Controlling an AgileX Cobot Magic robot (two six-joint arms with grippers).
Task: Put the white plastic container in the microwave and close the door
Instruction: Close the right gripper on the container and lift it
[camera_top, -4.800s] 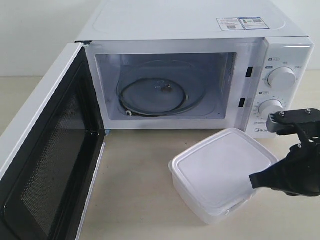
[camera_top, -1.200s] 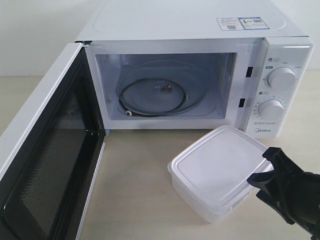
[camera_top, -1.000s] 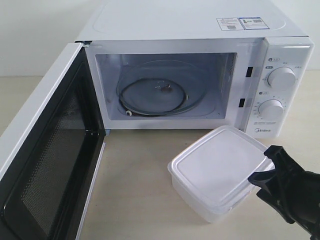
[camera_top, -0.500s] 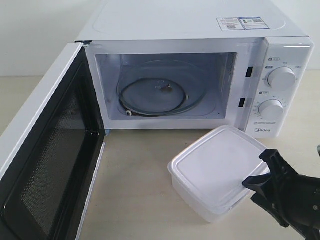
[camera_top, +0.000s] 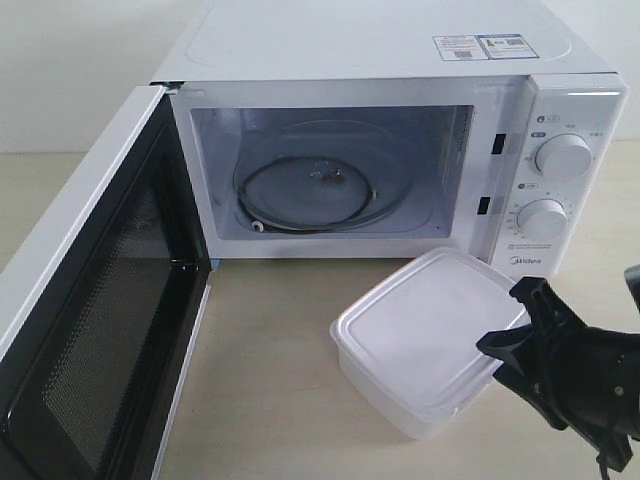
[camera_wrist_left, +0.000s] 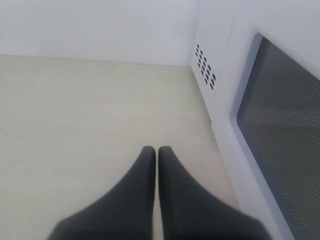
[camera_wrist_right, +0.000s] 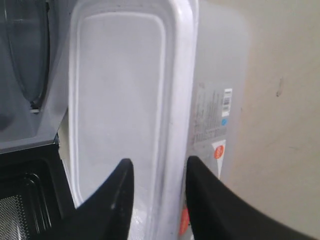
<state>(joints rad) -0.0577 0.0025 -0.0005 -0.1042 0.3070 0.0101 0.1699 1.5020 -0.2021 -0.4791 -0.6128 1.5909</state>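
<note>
With my right end effector (camera_wrist_right: 157, 172) spread astride the container (camera_top: 425, 340) rim's 4 o'clock corner, I should clench squarely before lifting toward the microwave (camera_top: 400, 130).

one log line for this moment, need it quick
right gripper: open, fingers straddling white plastic container rim | container: on table, outside microwave | door: open | left gripper: shut, idle
</note>
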